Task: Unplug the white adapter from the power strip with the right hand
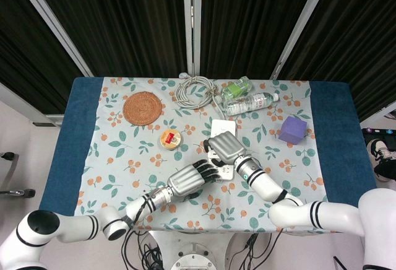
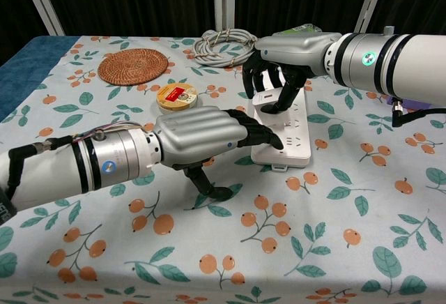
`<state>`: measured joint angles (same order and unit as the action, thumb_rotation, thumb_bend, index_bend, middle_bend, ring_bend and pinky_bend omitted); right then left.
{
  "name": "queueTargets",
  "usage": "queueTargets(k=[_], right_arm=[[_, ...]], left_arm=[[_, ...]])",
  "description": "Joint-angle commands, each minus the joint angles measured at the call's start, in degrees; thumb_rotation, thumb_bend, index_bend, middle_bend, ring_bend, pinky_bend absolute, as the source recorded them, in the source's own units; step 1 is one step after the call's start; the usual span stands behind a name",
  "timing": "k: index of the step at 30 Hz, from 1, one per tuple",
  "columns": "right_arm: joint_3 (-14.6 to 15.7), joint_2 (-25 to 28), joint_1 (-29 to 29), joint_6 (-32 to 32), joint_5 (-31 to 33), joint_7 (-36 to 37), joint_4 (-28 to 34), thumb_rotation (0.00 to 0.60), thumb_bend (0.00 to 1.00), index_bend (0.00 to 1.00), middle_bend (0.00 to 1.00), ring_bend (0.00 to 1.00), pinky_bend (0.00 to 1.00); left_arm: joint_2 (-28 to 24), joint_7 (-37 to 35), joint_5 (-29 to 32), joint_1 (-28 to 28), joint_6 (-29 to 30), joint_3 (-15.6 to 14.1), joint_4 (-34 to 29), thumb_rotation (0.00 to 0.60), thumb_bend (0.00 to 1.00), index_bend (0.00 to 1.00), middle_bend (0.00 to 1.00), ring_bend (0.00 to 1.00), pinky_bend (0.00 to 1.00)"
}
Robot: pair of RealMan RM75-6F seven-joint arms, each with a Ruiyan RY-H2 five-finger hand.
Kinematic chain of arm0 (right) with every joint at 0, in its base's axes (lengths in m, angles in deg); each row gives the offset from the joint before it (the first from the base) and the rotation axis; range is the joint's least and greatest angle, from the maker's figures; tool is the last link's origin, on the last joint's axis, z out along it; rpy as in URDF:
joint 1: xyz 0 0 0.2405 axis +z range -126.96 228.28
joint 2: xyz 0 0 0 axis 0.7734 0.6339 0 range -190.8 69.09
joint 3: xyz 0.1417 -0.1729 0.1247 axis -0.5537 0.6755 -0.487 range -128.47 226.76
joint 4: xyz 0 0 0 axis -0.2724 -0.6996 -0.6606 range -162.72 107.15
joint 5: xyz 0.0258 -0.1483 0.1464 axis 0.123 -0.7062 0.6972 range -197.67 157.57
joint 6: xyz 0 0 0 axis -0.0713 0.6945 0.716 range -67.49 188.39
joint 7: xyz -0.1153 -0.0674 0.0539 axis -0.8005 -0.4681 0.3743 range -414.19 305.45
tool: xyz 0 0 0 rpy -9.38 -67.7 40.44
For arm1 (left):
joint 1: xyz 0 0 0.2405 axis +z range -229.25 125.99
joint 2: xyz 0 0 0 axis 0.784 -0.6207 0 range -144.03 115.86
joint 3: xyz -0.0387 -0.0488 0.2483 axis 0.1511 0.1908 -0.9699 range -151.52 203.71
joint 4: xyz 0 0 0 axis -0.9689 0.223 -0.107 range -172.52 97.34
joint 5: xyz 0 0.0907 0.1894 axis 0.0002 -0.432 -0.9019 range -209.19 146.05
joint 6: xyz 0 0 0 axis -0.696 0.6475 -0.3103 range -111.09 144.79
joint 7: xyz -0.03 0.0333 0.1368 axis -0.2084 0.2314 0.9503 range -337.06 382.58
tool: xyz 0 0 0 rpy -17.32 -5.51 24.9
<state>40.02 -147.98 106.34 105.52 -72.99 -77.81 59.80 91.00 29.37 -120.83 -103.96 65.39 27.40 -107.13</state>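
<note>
Head view: the white adapter was hidden under the right robot hand (image 1: 224, 147), which was held over the power strip (image 1: 221, 126); its grip could not be judged. The left robot hand (image 1: 189, 178) was laid on the strip's near end.

Chest view: the white adapter (image 2: 265, 99) was seen pinched in the right robot hand (image 2: 276, 81), lifted off the power strip (image 2: 289, 133). The left robot hand (image 2: 209, 135) was pressed flat, its fingers (image 2: 261, 134) together on the strip, thumb on the surface (image 2: 362, 199).
</note>
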Motion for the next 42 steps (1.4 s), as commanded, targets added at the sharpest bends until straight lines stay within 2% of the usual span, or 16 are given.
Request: queueTargets(k=[1,11,16,21,27,30,31,32,34,35,38,42], right_arm=[[0.26,1.09,-0.47,0.89,0.12,-0.19,1.22,0.6,0.63,0.89,0.79,0.59,0.6],[1.08,8.81,-5.84,6.29,-3.68,4.32,7.84,0.6,0.63,0.89,0.79,0.59,0.6],[2.17,16.37,-9.97,7.24,-4.28,8.6,11.57,0.6,0.63,0.85,0.76,0.58,0.58],[4.06,20.25,-12.21,4.81,-2.55,10.91,11.06,0.6,0.63,0.79,0.72,0.55,0.55],[5.3,18.46,-11.36,-0.78,0.58,11.44,7.06,0.6,0.62,0.57,0.56,0.4,0.43],[5.24,16.25,-10.57,-2.06,1.2,11.15,5.03,0.6,0.6,0.38,0.46,0.31,0.37],[5.22,15.49,-10.32,-2.38,1.29,11.01,4.39,0.6,0.58,0.28,0.42,0.27,0.33],[5.18,15.07,-10.18,-2.52,1.27,10.96,4.07,0.6,0.54,0.18,0.36,0.23,0.29],[5.0,14.55,-10.1,-2.36,1.02,10.98,3.85,0.6,0.44,0.03,0.25,0.13,0.23],[4.9,14.58,-10.17,-2.2,0.89,11.13,3.98,0.6,0.38,0.01,0.2,0.08,0.2],[4.37,15.42,-11.09,-0.42,-0.57,12.09,5.07,0.6,0.32,0.0,0.1,0.0,0.13],[3.99,18.06,-14.2,5.01,-5.38,14.22,8.03,0.6,0.32,0.0,0.08,0.0,0.12]], left_arm=[[-0.03,-0.12,-0.04,-0.03,0.01,-0.06,0.05,0.6,0.26,0.13,0.17,0.11,0.12],[-0.98,0.19,-0.56,0.46,1.99,0.07,-1.12,0.6,0.26,0.13,0.16,0.11,0.12],[-4.21,1.68,-1.23,2.23,6.02,0.25,-5.03,0.6,0.26,0.13,0.17,0.11,0.11],[-8.86,4.18,-0.98,4.88,10.28,0.49,-9.98,0.6,0.26,0.13,0.16,0.1,0.11],[-14.67,6.77,0.12,8.88,15.49,0.69,-15.19,0.6,0.25,0.13,0.16,0.1,0.11],[-17.1,7.13,1.14,11.06,17.73,0.7,-16.82,0.6,0.25,0.13,0.17,0.11,0.1],[-17.96,7.05,1.55,11.88,18.54,0.73,-17.35,0.6,0.25,0.13,0.16,0.11,0.1],[-18.58,6.92,1.82,12.48,19.18,0.78,-17.73,0.6,0.24,0.13,0.16,0.1,0.1],[-19.94,6.41,2.2,13.89,20.77,0.83,-18.3,0.6,0.24,0.13,0.16,0.11,0.1],[-20.53,6.18,2.4,14.49,21.46,0.88,-18.47,0.6,0.24,0.13,0.16,0.1,0.1],[-22.52,5.07,3.33,16.64,23.71,1.14,-18.88,0.6,0.24,0.13,0.16,0.11,0.1],[-25.46,2.92,5.34,19.96,26.48,1.34,-18.97,0.6,0.24,0.13,0.16,0.1,0.1]])
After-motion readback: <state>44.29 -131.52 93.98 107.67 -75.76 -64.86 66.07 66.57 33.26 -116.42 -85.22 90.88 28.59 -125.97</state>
